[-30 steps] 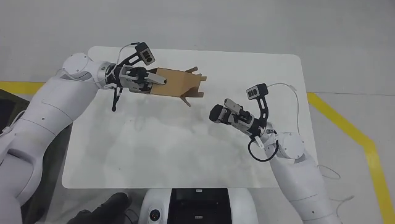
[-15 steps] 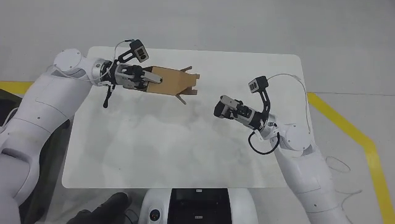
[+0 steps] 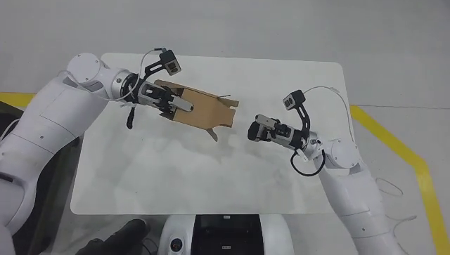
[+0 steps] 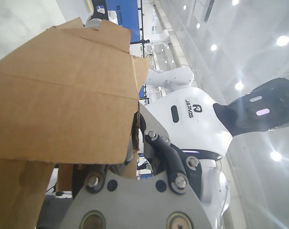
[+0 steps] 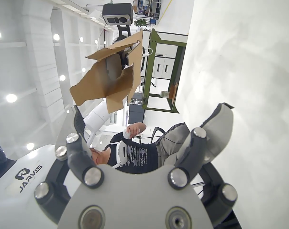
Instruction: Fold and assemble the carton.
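The carton (image 3: 202, 107) is a brown cardboard piece, partly folded with flaps sticking out, held above the white table (image 3: 211, 178) at its back left. My left gripper (image 3: 177, 105) is shut on the carton's left end. In the left wrist view the cardboard (image 4: 63, 96) covers one side, with one finger (image 4: 156, 129) pressed against its edge. My right gripper (image 3: 254, 130) hovers right of the carton, a short gap away, open with nothing between its fingers (image 5: 218, 117). From the right wrist view the carton (image 5: 106, 82) hangs farther off in the other gripper.
Bare tabletop (image 3: 183, 178) stretches in front of both grippers. A thin cable (image 3: 330, 99) loops from the right wrist over the table's right part. The table's right edge (image 3: 349, 128) lies just behind the right arm.
The left arm has swung the carton toward the table's middle and turned it, its right end now lower. The right gripper has drifted slightly to the right and stays open.
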Tool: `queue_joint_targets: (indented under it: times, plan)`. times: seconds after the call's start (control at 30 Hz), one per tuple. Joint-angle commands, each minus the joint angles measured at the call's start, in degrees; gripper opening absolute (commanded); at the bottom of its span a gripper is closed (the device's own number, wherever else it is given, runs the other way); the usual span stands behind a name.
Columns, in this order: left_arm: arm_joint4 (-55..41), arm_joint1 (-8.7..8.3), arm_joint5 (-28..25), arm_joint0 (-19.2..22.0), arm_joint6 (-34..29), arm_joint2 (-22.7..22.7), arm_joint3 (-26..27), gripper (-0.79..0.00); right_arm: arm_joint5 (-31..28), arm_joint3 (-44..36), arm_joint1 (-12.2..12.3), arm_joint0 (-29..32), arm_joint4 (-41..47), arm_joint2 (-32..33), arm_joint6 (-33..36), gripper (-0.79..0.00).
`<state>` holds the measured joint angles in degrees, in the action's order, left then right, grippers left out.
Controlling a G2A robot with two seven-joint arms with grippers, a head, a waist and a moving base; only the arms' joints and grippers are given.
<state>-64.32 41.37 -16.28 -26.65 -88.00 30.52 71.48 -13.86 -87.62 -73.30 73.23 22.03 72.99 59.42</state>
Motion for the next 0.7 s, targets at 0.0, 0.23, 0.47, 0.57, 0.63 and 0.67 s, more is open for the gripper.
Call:
queue_joint_targets:
  times: [0.0, 0.23, 0.47, 0.57, 0.63, 0.67]
  plan:
    - [0.00, 0.00, 0.00, 0.00, 0.00, 0.01, 0.00, -0.785, 0.01, -0.01, 0.00, 0.00, 0.00, 0.00, 0.00, 0.000]
    - [0.00, 0.00, 0.00, 0.00, 0.00, 0.01, 0.00, -0.785, 0.01, -0.01, 0.00, 0.00, 0.00, 0.00, 0.00, 0.000]
    - [0.00, 0.00, 0.00, 0.00, 0.00, 0.01, 0.00, -0.785, 0.01, -0.01, 0.00, 0.00, 0.00, 0.00, 0.00, 0.000]
    - [0.00, 0.00, 0.00, 0.00, 0.00, 0.01, 0.00, -0.785, -0.06, -0.34, -0.02, 0.17, 0.09, -0.06, -0.73, 0.000]
    - [0.00, 0.00, 0.00, 0.00, 0.00, 0.01, 0.00, -0.785, -0.85, -1.80, 0.03, 0.60, -0.21, 0.02, -2.12, 0.000]
    - [-0.07, 0.02, 0.20, -0.37, 0.95, 0.13, 0.21, -0.785, -1.27, -2.39, 0.12, 0.79, -0.22, 0.23, -2.05, 0.000]
